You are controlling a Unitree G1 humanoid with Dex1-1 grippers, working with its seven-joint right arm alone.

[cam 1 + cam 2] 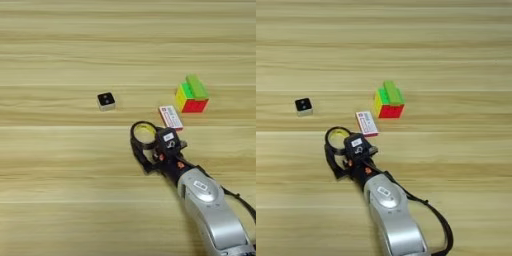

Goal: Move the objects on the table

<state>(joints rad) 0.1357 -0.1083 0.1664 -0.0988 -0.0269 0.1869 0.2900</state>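
At end effector (146,150) tip: black ring (143,134), touching; finger state unclear.

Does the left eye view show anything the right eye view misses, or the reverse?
Left eye only: more bare table at the left. Right eye only: more table at the right and more of the black cable trailing off the forearm. Both share the puzzle cube, green bar on it, white-and-red box, black ring, square block and gripper.
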